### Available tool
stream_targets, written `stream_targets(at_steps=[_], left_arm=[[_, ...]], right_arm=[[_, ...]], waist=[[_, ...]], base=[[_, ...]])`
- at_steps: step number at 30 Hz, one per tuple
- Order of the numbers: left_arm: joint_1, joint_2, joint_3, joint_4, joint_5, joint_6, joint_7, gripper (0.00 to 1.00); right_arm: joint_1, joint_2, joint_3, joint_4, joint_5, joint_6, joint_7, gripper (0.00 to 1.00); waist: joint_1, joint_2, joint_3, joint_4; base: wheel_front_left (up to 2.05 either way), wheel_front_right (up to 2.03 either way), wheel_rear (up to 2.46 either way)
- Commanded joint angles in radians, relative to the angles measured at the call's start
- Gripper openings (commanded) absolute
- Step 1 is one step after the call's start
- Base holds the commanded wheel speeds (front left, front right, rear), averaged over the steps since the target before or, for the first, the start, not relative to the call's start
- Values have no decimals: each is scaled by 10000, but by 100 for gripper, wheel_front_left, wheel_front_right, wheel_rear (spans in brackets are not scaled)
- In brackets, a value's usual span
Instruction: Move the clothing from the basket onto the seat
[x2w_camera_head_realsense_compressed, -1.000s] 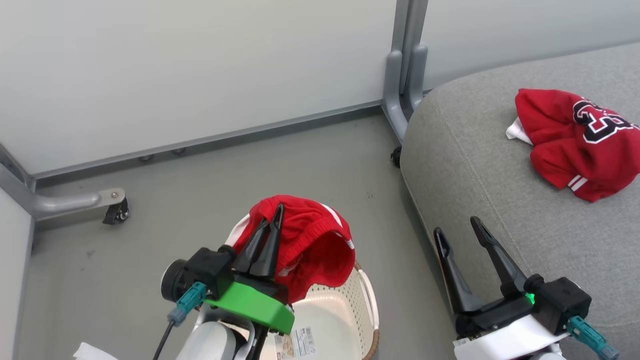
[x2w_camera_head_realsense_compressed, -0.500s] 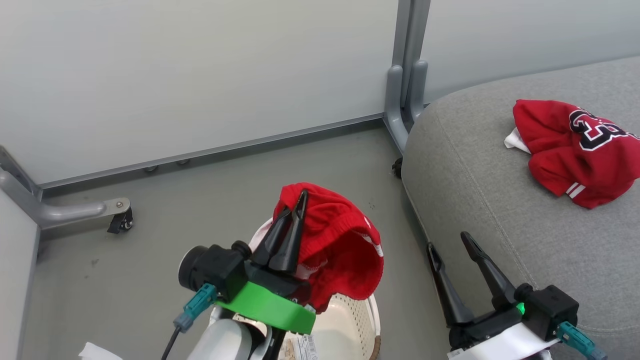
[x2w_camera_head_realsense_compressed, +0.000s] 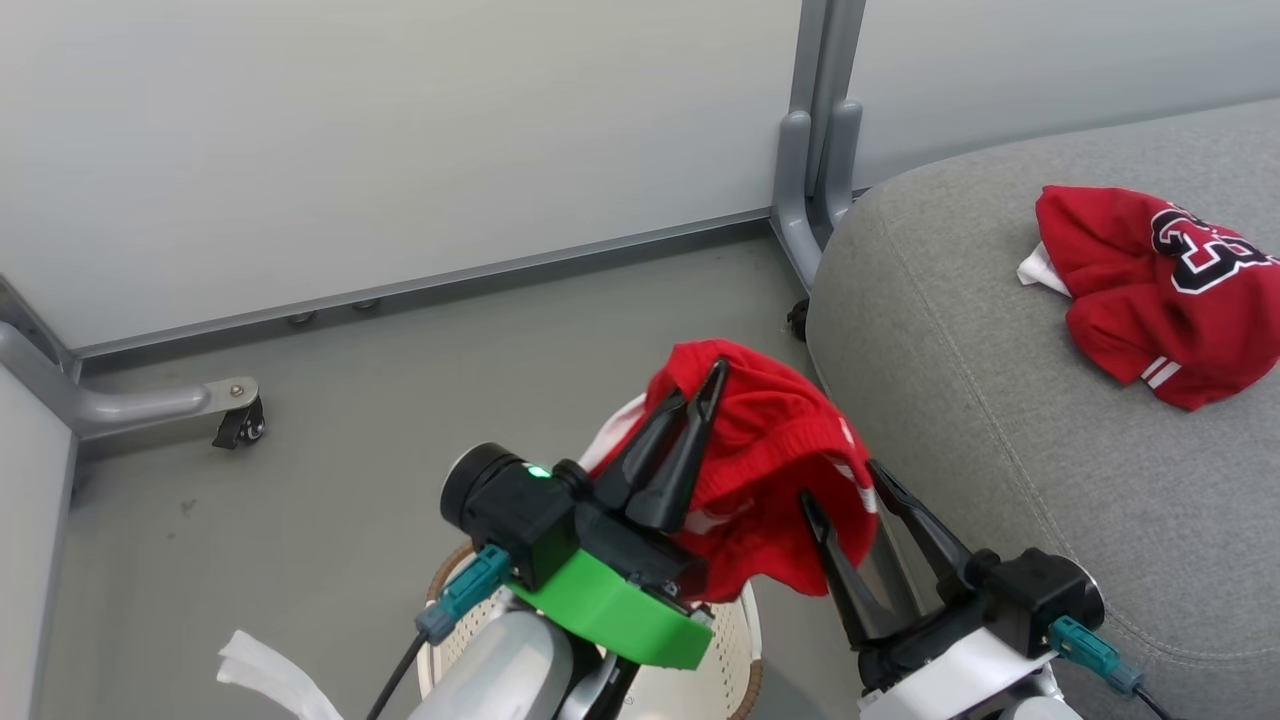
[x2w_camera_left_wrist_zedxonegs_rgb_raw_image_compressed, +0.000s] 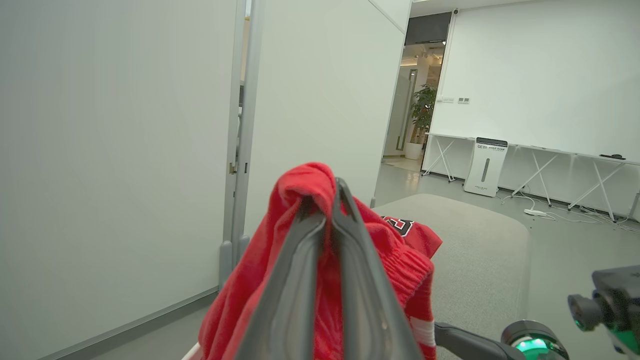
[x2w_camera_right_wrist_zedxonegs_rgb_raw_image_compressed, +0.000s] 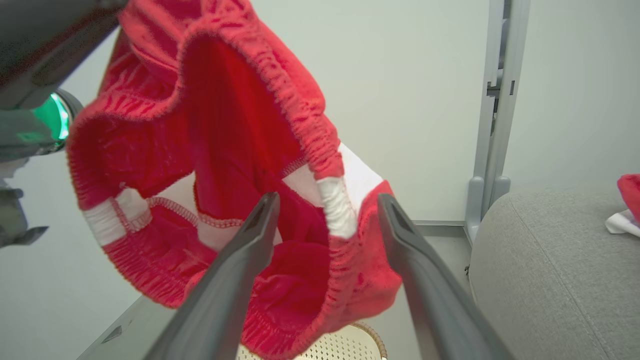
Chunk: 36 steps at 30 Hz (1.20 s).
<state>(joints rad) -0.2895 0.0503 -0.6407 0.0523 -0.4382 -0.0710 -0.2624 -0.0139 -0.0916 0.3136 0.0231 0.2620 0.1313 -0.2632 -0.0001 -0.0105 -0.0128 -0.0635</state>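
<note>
- Left hand (x2w_camera_head_realsense_compressed: 703, 380) is pressed together, pinching a fold of the red garment (x2w_camera_head_realsense_compressed: 770, 440), which hangs lifted above the basket (x2w_camera_head_realsense_compressed: 738, 640) at 6 o'clock.
- Right hand (x2w_camera_head_realsense_compressed: 838, 482) is spread at 4 o'clock of the left hand, its fingers straddling the hanging hem without gripping it.
- The step looks like handing the garment over to the right hand. Hold the pinch firm, lift so the trailing cloth clears the cushion's rounded edge, and let go only once the right hand has gripped the garment.
- Farther off at 2 o'clock, the other red garment (x2w_camera_head_realsense_compressed: 1150, 290) already lies on the seat; set this one beside it.
</note>
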Motion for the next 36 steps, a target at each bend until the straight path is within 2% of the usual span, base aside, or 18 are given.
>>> stream_targets(at_steps=[1,2,3,4,5,6,19,20,21,22,36], left_arm=[[-210,5,-94,-52,-88,82,-35,0],[-273,5,-183,-61,-110,105,-35,0],[-314,5,-239,-61,-131,130,-35,0],[-356,5,-303,-35,-153,153,-35,0],[-395,5,-329,-7,-160,178,-35,0],[-436,5,-348,31,-135,207,-35,0],[-463,82,-345,493,386,262,-35,0],[-455,99,-339,556,409,265,-35,18],[-459,117,-343,603,423,257,-35,47],[-469,126,-342,648,440,277,-35,100],[-455,365,-439,1092,388,358,108,100]], right_arm=[[-138,-34,5,120,-52,-11,-24,100],[-179,-52,7,180,-67,-11,-24,100],[-209,-69,21,214,-84,-11,-24,87],[-222,-79,26,231,-93,-11,-24,49],[-219,-82,18,229,-103,-11,-24,33],[-198,-111,35,227,-114,-11,-24,0],[-267,-160,-12,95,-65,-11,-24,0],[-274,-170,-23,89,-69,-11,-24,0],[-279,-174,-33,85,-68,-11,-24,0],[-285,-179,-50,78,-62,-11,-24,0],[-183,-107,-191,1,-45,-11,-24,0]], waist=[[1,105,49,9],[1,105,75,21],[1,105,93,30],[1,105,116,41],[1,105,134,48],[1,105,157,54],[1,105,327,8],[1,105,332,5],[1,105,337,3],[1,105,342,2],[1,105,350,-65]], base=[[0,0,0],[0,0,0],[0,0,0],[0,0,0],[0,0,0],[0,0,0],[0,0,0],[0,0,0],[0,0,0],[0,0,0],[0,0,0]])
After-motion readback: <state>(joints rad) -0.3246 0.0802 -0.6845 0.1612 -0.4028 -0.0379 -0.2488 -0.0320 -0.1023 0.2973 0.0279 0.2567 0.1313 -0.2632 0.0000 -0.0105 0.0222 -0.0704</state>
